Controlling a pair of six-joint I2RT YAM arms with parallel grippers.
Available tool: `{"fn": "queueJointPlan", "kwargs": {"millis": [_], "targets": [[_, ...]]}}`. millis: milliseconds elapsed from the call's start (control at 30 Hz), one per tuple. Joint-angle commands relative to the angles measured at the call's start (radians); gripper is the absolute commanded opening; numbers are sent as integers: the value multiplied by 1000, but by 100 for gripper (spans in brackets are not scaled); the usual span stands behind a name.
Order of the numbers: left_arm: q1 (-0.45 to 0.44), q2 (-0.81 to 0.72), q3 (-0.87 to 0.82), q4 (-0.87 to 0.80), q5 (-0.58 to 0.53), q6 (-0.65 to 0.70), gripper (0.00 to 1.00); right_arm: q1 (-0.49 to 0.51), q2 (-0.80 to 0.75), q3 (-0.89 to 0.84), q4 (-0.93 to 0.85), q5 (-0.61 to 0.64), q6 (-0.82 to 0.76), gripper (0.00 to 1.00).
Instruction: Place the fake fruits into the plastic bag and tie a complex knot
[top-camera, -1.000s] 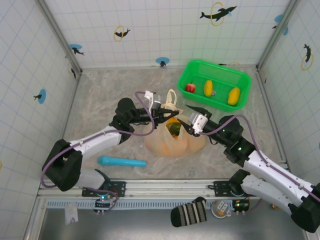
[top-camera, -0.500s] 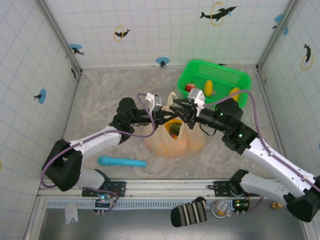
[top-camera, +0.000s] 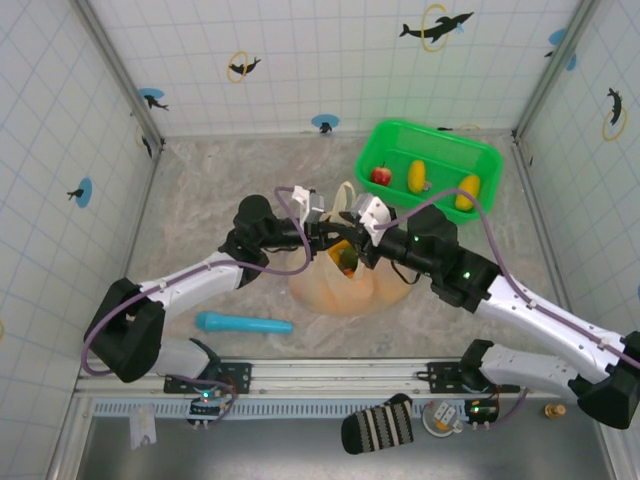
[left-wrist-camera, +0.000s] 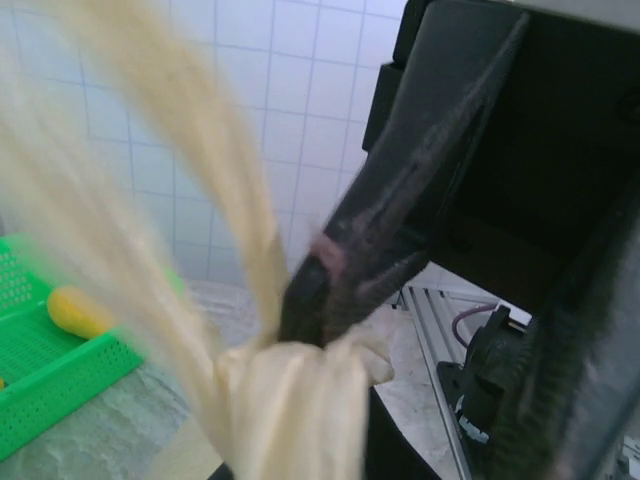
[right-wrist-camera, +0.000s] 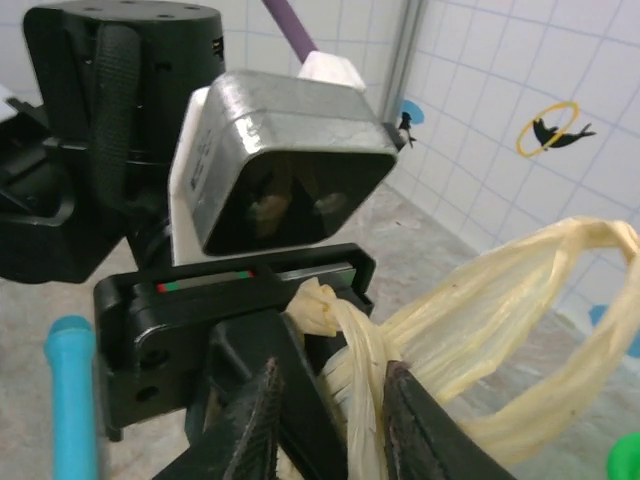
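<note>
Here, cream plastic bag (top-camera: 322, 286), neck twisted

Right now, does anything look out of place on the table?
Three fake fruits sit in the green basket, not in the plastic bag, while the left gripper pinches its handles and the right gripper closes around them.

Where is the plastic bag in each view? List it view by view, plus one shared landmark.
Top external: plastic bag at table centre, before the green basket.
Left wrist: its bunched handle, bottom centre.
Right wrist: handle strands lower centre, loop running right.
Landmark: green basket, back right from above, lower left in left wrist.
</note>
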Motion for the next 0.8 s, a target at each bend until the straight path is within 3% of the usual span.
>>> {"fn": "queueJointPlan", "kwargs": {"millis": [0, 100, 367, 467, 633, 767], "targets": [[-11, -21, 1, -6, 12, 14, 17, 9, 1, 66, 19, 19, -21, 9], [-10, -17, 3, -11, 4, 14, 24, 24, -3, 69, 22, 12, -15, 0], [-10, -17, 4, 14, 0, -14, 46, 39, 16, 69, 40, -11, 36, 0], [-10, -17, 1, 27, 8, -25, 48, 43, 39, 68, 64, -21, 62, 0], [-11, -21, -7, 55, 14, -41, 45, 45, 60, 52, 116, -9, 76, 0], [-9, -21, -10, 67, 21, -42, 19, 45, 64, 57, 124, 2, 83, 0]]}}
